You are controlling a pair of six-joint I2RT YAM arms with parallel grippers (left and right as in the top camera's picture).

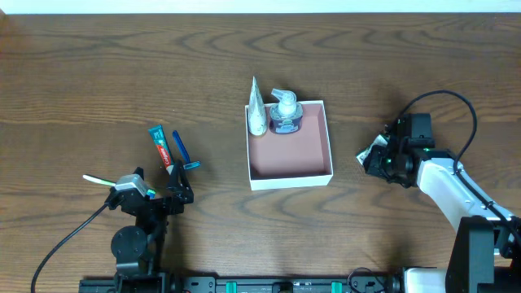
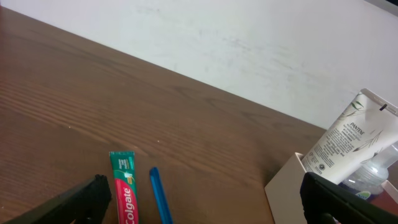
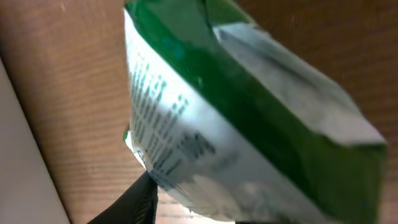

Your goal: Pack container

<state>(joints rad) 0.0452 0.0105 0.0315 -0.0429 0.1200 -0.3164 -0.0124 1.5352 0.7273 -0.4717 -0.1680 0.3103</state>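
The container [image 1: 329, 138] is a square white box with a dusty pink inside, at the table's middle. A white Pantene tube [image 1: 257, 110] and a clear pump bottle [image 1: 285, 114] stand in its far left corner. My left gripper [image 1: 165, 189] is open and empty, well above the table just short of a Colgate toothpaste tube [image 2: 124, 193] and a blue stick-shaped item [image 2: 160, 196]. My right gripper [image 1: 376, 156] is shut on a green and white packet [image 3: 236, 112], held to the right of the container. The packet fills the right wrist view.
The toothpaste [image 1: 161, 146] and blue item [image 1: 181, 150] lie left of the container. A thin green and white item [image 1: 98, 179] lies by the left arm. The left wrist view shows the container's corner [image 2: 286, 193], the tube [image 2: 348, 143] and the bottle [image 2: 373, 174].
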